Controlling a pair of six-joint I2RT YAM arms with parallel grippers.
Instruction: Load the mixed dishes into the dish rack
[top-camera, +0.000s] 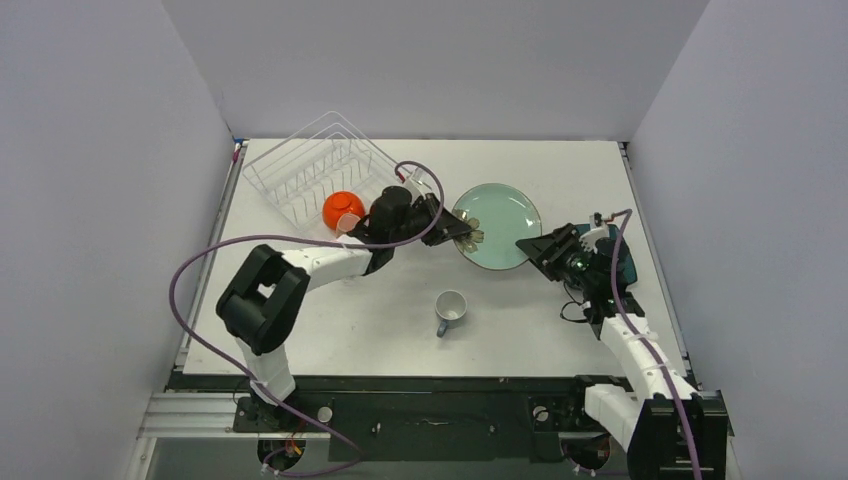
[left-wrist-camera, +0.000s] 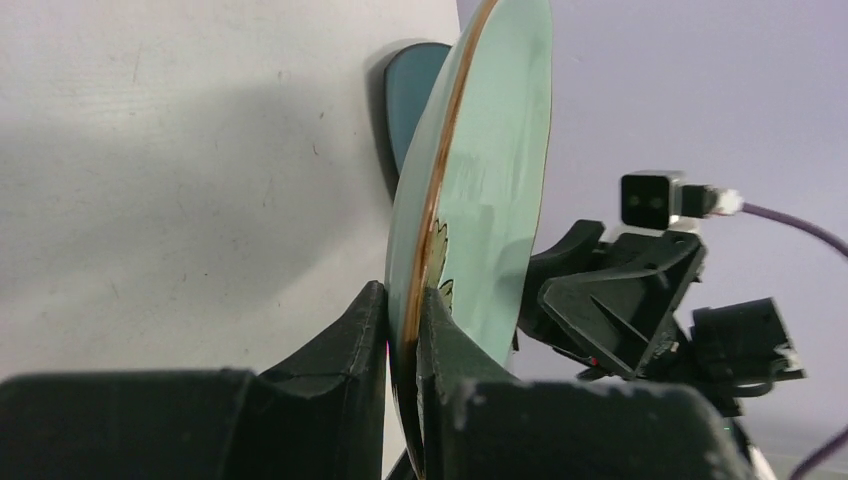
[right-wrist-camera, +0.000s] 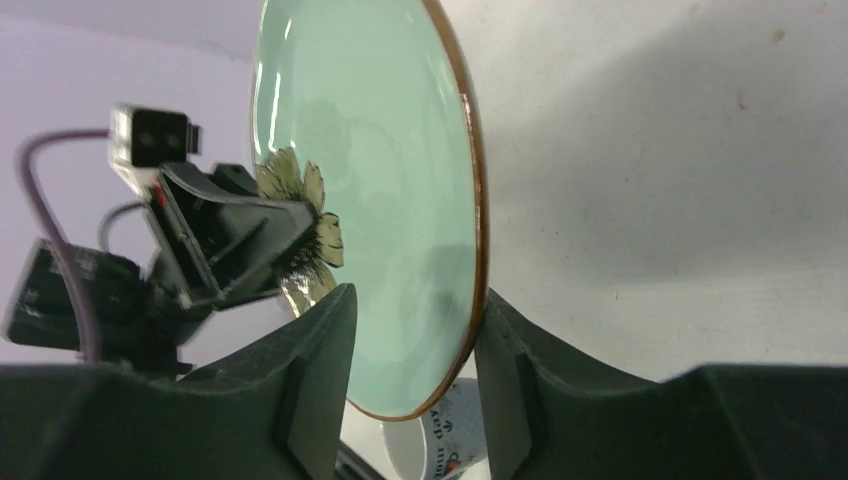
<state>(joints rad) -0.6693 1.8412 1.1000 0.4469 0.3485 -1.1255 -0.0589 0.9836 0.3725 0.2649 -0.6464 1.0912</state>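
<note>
Now left hand (left-wrist-camera: 403, 300) pinching pale-teal plate (left-wrist-camera: 490, 150) rim, right hand (right-wrist-camera: 413, 300) spread astride it, mug (right-wrist-camera: 425, 445) print unreadable

Plate (top-camera: 500, 215) lies right of the rack (top-camera: 300, 170), mug (top-camera: 451, 309) nearer.

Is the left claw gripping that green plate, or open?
Shut on it. In the left wrist view the left gripper has both fingers pressed against the rim of the plate.

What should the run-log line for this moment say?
phase: handover | left claw: shut on pale-teal plate rim | right claw: open, straddling opposite rim | orange-red bowl: in dish rack | grey-blue mug: on table
</note>
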